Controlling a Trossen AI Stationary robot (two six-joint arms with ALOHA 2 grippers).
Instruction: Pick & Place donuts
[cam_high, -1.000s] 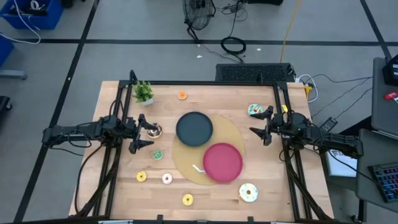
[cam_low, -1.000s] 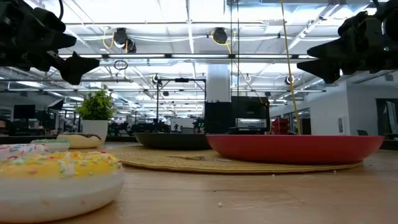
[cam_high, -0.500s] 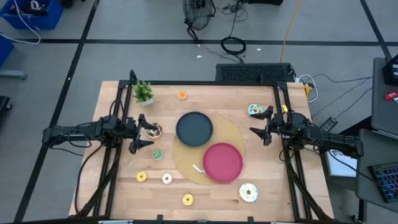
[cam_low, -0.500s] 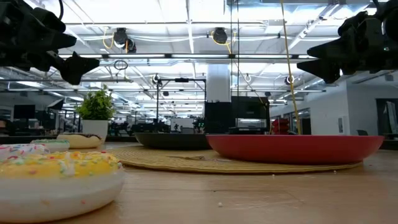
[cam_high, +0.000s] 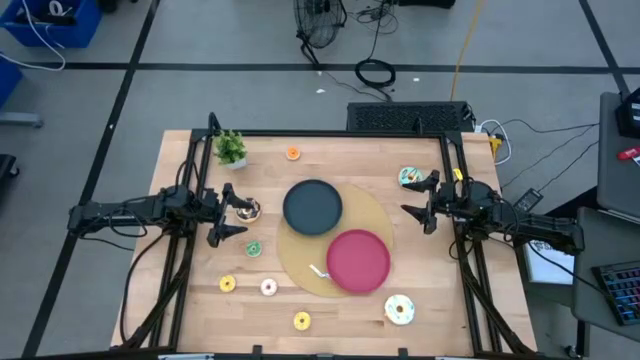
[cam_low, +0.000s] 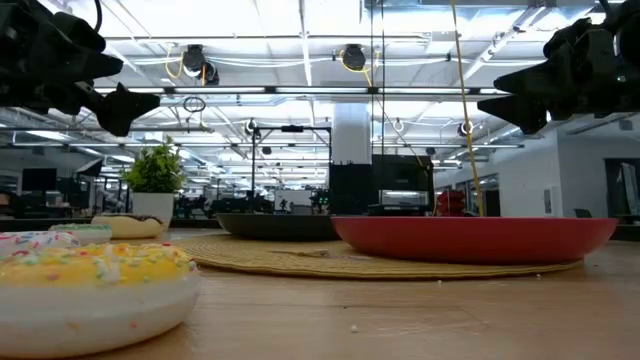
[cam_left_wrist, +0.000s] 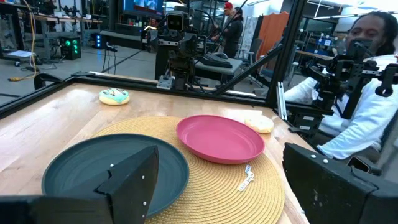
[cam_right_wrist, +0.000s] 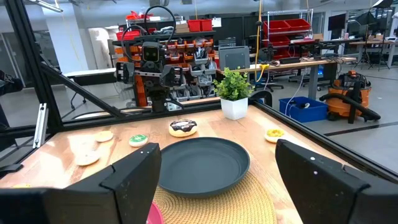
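Left arm reaches in level from the worktop's left edge; left hand (cam_high: 228, 213) hovers raised over the left side, fingers spread, nothing between them. It sits just beside the chocolate donut (cam_high: 248, 209) and near the small green donut (cam_high: 253, 249).

Right arm comes in level from the right edge; right hand (cam_high: 419, 204) also raised, fingers spread and empty, pointing toward the middle of the worktop (cam_high: 190, 300). The mint-green donut (cam_high: 409, 177) lies near it, toward the back right corner.

Other donuts: orange donut (cam_high: 292, 153) near the back edge, beside the potted plant (cam_high: 230, 148) at the back left corner. Yellow donut (cam_high: 227, 284), pale pink donut (cam_high: 268, 287) and a second yellow donut (cam_high: 302, 321) lie along the front left. White-yellow donut (cam_high: 399, 309) sits near the front right corner.

Black plate (cam_high: 312, 206) and red plate (cam_high: 358, 260) rest on the round woven mat (cam_high: 380, 210) at centre; neither carries a donut.

Against the frames one second and half a second back: no difference. Both arms hold the same pose, all donuts unmoved.
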